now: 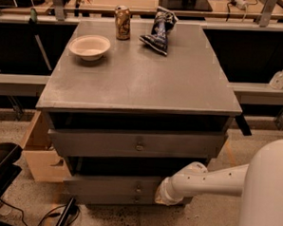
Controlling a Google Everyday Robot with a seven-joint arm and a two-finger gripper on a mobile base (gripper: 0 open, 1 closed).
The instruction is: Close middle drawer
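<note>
Middle drawer (109, 185): second front down in the grey cabinet (143, 81), under the pulled-out top drawer (97, 143), nearly level with the lowest front (108, 199).
Gripper (163, 196): at the front's right part, right of its knob (138, 186), apparently touching.
Grip state: cannot tell.
Axis: front runs left to right; travel goes straight back into the cabinet.
Next move: probably a short inward push.

You have a single view. It looks down steeply from above and in front of the grey cabinet (138, 81), facing the drawer fronts, close enough that the cabinet fills most of the frame. The robot's arm (214, 179) enters from 4 o'clock. The gripper (164, 197) sits at 5 o'clock, at the front of the middle drawer (109, 184).
</note>
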